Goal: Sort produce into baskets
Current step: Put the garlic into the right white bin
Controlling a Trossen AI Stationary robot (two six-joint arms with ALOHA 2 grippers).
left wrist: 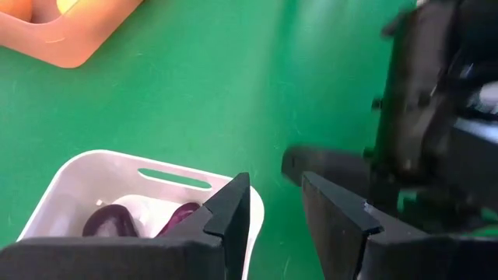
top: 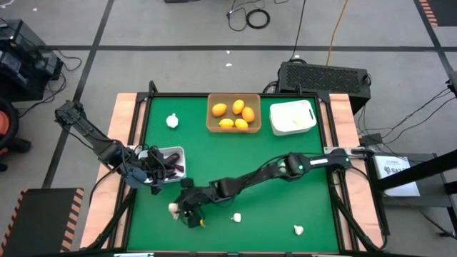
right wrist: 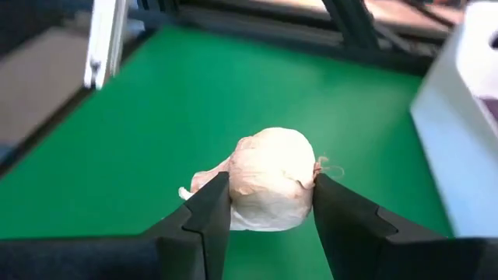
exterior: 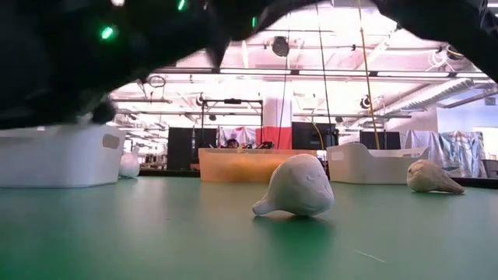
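Grey concrete floor [top: 178,36] with dark seam lines, loose cables [top: 250,16] coiled on it. Black vented box [top: 325,76] behind the green worktop [top: 235,164]. Beyond: open hall, ceiling strip lights [exterior: 327,74], red-white pillar [exterior: 276,124], black cabinets [exterior: 315,134].

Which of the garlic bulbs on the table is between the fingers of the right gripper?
The garlic bulb at the near left, between the right gripper's fingers. The other three bulbs lie free on the mat.

Whitish garlic bulb [right wrist: 268,180] pinched between right claw [right wrist: 268,214] fingers.
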